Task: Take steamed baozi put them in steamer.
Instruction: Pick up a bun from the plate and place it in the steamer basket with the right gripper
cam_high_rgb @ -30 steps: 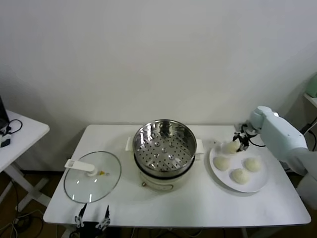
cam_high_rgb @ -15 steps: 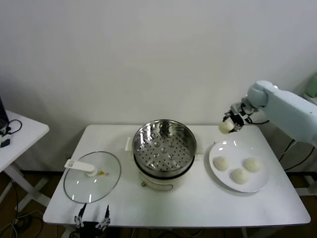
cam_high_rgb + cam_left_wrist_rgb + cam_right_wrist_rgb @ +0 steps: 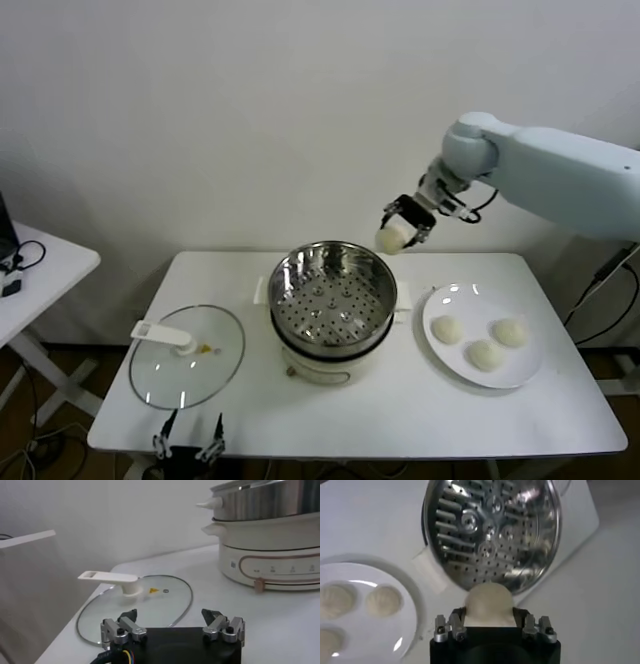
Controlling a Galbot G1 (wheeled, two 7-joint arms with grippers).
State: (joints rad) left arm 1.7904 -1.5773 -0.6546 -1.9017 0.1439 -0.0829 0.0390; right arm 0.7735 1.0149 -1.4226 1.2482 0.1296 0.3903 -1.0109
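My right gripper [image 3: 399,233] is shut on one cream-white baozi [image 3: 392,238] and holds it in the air just above the far right rim of the steamer [image 3: 332,290]. From the right wrist the same baozi [image 3: 488,601] sits between my fingers [image 3: 457,616], with the perforated steel basket [image 3: 490,530] below it. Three more baozi [image 3: 446,329] [image 3: 509,332] [image 3: 485,354] lie on the white plate [image 3: 450,370] to the right of the steamer. The steamer basket has nothing in it. My left gripper [image 3: 172,621] stands open, low at the table's front left corner near the lid.
A glass lid [image 3: 187,356] with a white handle [image 3: 160,334] lies flat on the white table [image 3: 400,415] left of the steamer. A second small table [image 3: 40,270] stands at the far left. A white wall is close behind.
My right gripper lifted one baozi off the plate and carried it up and to the left, from over the plate to above the steamer's rim. The left arm has not moved.
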